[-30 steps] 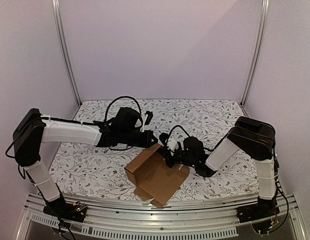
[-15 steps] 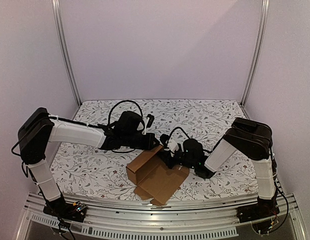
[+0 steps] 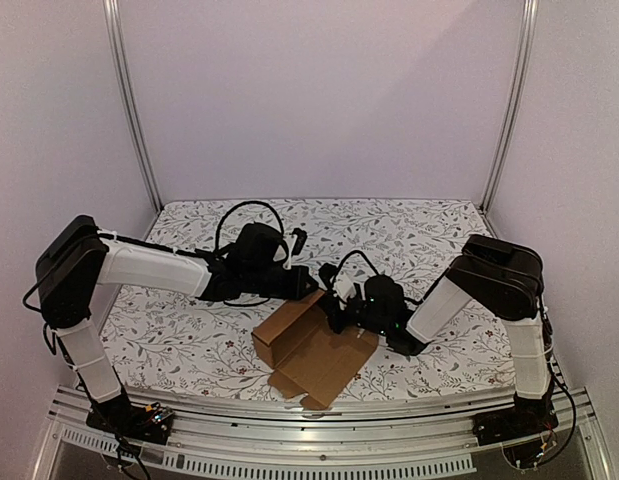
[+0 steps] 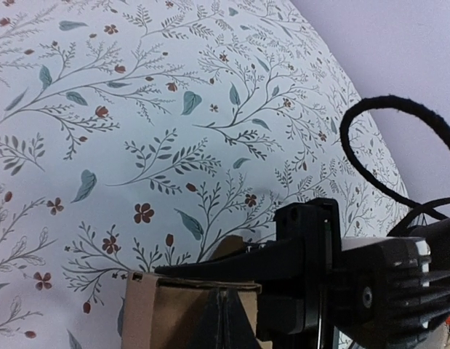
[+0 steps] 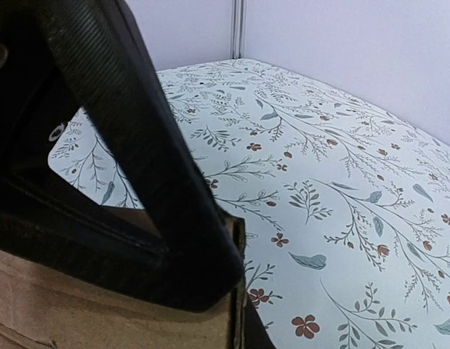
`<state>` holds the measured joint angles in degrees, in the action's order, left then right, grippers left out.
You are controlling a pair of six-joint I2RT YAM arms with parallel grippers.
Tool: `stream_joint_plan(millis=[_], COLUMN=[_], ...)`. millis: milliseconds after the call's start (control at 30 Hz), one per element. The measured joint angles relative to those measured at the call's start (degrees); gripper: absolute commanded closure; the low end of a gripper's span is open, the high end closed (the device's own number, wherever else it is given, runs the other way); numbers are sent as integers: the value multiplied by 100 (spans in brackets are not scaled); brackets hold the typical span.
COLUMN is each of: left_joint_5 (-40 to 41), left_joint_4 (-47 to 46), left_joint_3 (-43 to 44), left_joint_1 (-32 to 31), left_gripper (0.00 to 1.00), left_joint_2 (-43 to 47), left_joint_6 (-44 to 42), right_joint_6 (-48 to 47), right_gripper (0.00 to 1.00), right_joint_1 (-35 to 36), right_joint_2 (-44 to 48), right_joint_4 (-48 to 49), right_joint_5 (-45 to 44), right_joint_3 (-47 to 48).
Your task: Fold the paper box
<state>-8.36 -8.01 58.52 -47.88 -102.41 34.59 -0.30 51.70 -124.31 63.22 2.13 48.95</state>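
Note:
The paper box [image 3: 314,355] is a brown cardboard sheet lying partly folded near the table's front, with one wall raised at its far corner. My left gripper [image 3: 311,284] is shut with nothing between its fingers. In the left wrist view its joined tips [image 4: 225,309] rest against that raised wall [image 4: 159,313]. My right gripper [image 3: 334,303] comes in from the right and is shut on the wall's top edge. In the right wrist view that gripper [image 5: 238,291] has the cardboard edge [image 5: 101,313] between a broad upper finger [image 5: 137,167] and a lower one.
A floral cloth [image 3: 409,240] covers the table. An aluminium rail [image 3: 289,440] runs along the near edge. Upright posts [image 3: 134,110] and pale walls close the sides and back. A black cable loop [image 3: 251,205] rises above my left wrist.
My left arm has barely moved, its shut tips still at the box's raised corner. My right gripper has edged left along the wall's edge. The box has hardly shifted.

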Motion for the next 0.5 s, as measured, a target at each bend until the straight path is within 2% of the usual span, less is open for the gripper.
stream_joint_plan(millis=[167, 200, 300, 500], left_joint_5=[42, 46, 50, 44], left_joint_4=[-24, -26, -26, -31], left_joint_3=[-11, -11, -20, -28], left_joint_1=[0, 0, 0, 0], left_gripper=[100, 100, 100, 100], left_joint_2=[2, 4, 9, 13], left_joint_6=[17, 17, 17, 37], right_joint_6=[0, -2, -35, -61], right_gripper=[100, 98, 79, 75], right_joint_1=[42, 52, 105, 166], right_joint_2=[-42, -42, -48, -76], right_joint_4=[-4, -4, -4, 7], right_joint_5=[-70, -101, -245, -435], right_joint_3=[61, 63, 70, 131])
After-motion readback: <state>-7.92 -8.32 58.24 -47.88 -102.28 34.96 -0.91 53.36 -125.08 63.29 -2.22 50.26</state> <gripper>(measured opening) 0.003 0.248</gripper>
